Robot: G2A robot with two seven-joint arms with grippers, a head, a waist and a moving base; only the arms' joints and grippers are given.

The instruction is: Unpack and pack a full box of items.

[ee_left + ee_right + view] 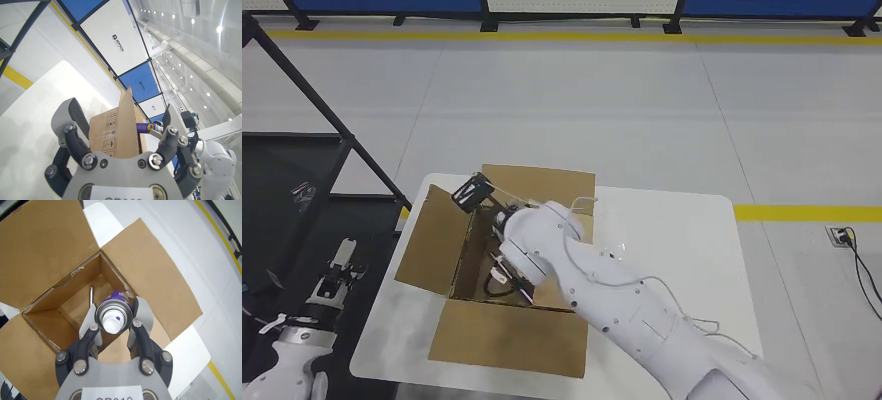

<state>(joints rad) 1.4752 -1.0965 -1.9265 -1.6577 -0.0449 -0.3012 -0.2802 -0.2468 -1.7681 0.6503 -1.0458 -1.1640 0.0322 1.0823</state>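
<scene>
Cardboard box (510, 338) sits open on the white desk (682, 260), its flaps folded outward. Over the box's mouth we see the right hand (114, 304) clamped on a purple spray can (121, 295). One finger presses each side of the can's body, the white cap faces the wrist and the base points down into the box. On the box's floor we can make out a thin metal bar (91, 294), apart from the can. Well away from the box, past the desk's edge, we find the left hand (344, 255), its fingers spread apart with nothing between them
</scene>
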